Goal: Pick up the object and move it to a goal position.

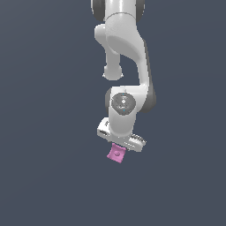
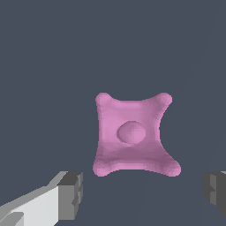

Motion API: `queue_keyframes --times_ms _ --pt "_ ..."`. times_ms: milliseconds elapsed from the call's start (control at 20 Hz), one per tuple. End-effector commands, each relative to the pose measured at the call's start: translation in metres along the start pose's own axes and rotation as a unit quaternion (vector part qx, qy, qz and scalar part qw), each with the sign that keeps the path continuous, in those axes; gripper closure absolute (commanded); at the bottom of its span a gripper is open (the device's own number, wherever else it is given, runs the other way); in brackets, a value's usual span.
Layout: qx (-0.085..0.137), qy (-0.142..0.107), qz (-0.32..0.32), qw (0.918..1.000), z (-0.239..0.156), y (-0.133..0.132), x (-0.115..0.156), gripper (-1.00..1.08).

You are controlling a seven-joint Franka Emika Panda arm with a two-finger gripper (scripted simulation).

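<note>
While the hand (image 1: pixel 118 148) is hanging spread wide above it, the pink block (image 1: pixel 116 153) is looking stiff, light, best gripped across its pinched-in sides.

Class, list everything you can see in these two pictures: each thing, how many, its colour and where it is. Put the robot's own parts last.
Block: one, pink, squarish with pinched-in sides and a round bump on its face; in the exterior view it shows just below the end effector; in the wrist view it lies between and ahead of the two fingers, not touched by either.
Background: plain dark grey-blue, all around.
Arm: one, white, reaching down from the top of the exterior view.
End effector: one, white body with grey fingers, spread wider than the block.
</note>
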State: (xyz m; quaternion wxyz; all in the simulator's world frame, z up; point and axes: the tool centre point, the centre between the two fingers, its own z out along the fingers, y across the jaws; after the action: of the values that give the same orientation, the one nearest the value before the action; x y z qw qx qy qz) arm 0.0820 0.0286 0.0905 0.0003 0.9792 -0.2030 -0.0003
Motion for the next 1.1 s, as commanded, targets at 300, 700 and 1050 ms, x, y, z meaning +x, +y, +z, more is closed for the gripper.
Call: queue_keyframes --times_ms 300,700,1050 --pt "0.0 0.0 0.001 1.0 0.015 0.0 0.0 -0.92" --pt "0.0 0.0 0.002 1.0 0.05 0.0 0.0 -0.92" --pt "0.0 0.0 0.002 1.0 0.05 -0.001 0.001 1.08"
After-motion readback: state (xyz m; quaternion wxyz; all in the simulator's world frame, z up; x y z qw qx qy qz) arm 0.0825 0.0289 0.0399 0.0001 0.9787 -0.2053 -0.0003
